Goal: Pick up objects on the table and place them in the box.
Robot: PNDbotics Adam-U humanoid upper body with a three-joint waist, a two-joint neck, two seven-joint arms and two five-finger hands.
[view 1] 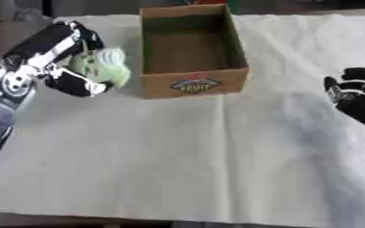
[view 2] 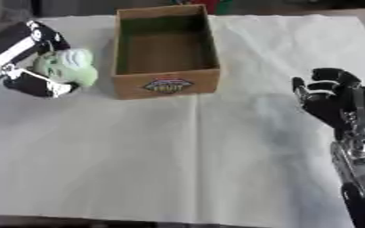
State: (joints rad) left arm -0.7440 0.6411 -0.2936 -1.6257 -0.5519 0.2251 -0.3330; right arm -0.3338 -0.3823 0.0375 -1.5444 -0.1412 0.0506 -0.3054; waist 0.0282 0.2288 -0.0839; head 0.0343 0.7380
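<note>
Our left hand (view 1: 65,60) curls its fingers round a pale green soft object (view 1: 101,67), held just left of the open cardboard box (view 1: 192,84) on the white-covered table (view 1: 178,156). Our right hand (view 2: 334,102) rests at the right, fingers relaxed, holding nothing

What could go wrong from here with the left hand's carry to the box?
1. The left hand holds the pale green soft object beside the cardboard box, outside its left wall; moving across too low could knock the wall and shift the box.
2. Much of the object bulges out past the fingers, so it might slip before it clears the rim.
The right hand rests open, well clear.
</note>
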